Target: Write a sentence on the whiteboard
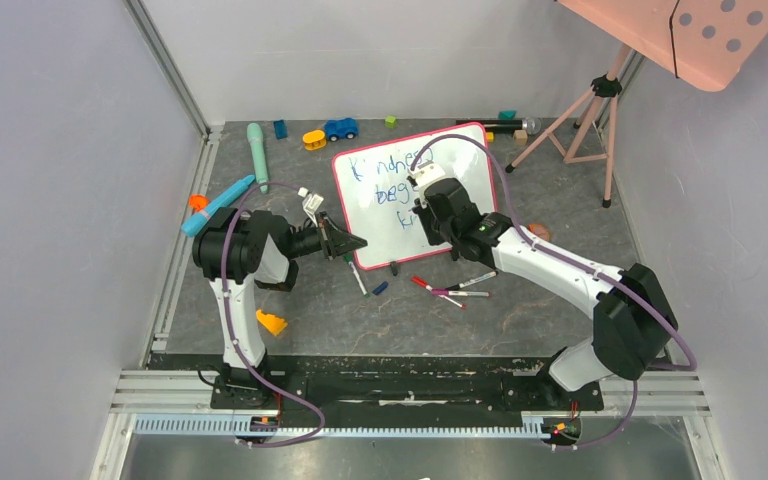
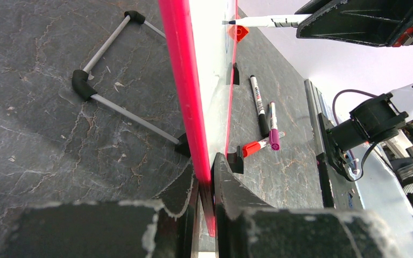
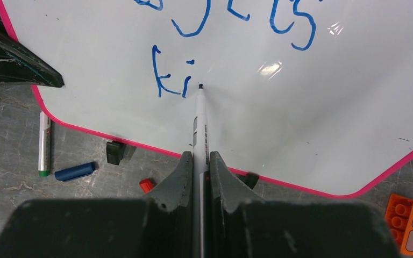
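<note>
The whiteboard (image 1: 380, 215), white with a pink frame, stands tilted on black clip feet at the table's middle. The sentence (image 1: 385, 168) is in blue: two lines, then "Ki" (image 3: 169, 75) starting a third. My right gripper (image 3: 199, 158) is shut on a white marker (image 3: 200, 123), whose tip touches the board just right of the "i". In the top view the right gripper (image 1: 425, 222) hangs over the board's lower middle. My left gripper (image 2: 207, 174) is shut on the whiteboard's pink edge (image 2: 180, 80); the top view shows this left gripper (image 1: 352, 243) at the board's lower left side.
Loose markers (image 1: 450, 290) lie in front of the board, with a green-capped marker (image 3: 44, 145), a blue cap (image 3: 75, 171) and a red cap (image 3: 147, 185). An orange block (image 3: 411, 223) sits near the board's right corner. Toys line the back; a tripod (image 1: 580, 120) carries a salmon dotted panel (image 1: 700, 30).
</note>
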You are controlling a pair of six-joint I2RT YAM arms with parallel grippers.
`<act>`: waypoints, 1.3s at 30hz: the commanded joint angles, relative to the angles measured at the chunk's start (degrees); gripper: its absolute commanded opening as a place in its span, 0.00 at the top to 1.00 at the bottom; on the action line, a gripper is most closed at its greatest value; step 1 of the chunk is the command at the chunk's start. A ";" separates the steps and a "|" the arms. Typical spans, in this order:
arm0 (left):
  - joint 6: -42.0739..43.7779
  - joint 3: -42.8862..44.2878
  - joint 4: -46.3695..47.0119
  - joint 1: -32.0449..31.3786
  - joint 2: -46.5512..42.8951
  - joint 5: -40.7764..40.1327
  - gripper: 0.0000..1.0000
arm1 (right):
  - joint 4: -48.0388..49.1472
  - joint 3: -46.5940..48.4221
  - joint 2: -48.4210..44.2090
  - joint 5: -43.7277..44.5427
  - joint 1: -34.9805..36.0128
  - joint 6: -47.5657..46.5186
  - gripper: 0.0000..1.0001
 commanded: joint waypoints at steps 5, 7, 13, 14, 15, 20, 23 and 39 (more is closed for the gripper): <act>7.92 -0.14 1.53 1.23 3.27 -6.49 0.97 | 2.72 -1.35 -1.22 1.68 -0.27 0.25 1.00; 7.93 -0.08 1.53 1.29 3.27 -6.48 0.97 | 2.85 -2.87 -2.07 1.55 -0.28 0.54 1.00; 7.93 -0.07 1.53 1.20 3.27 -6.49 0.97 | 3.46 -6.06 -3.52 0.90 -0.28 1.59 1.00; 7.92 -0.13 1.53 1.22 3.25 -6.40 0.97 | 3.49 -6.07 -3.50 0.97 -0.27 1.59 1.00; 7.94 -0.09 1.53 1.23 3.25 -6.49 0.97 | 3.57 -5.93 -3.47 1.00 -0.30 1.68 1.00; 7.93 -0.08 1.53 1.28 3.25 -6.44 0.97 | 3.55 -3.72 -2.32 1.08 -0.28 1.27 1.00; 8.00 -0.09 1.55 1.29 3.25 -6.29 0.97 | 3.45 -2.41 -1.57 1.12 -0.34 1.00 1.00; 8.17 -0.10 1.53 1.20 3.20 -6.31 0.97 | 2.53 1.86 0.70 3.77 -0.45 -0.14 1.00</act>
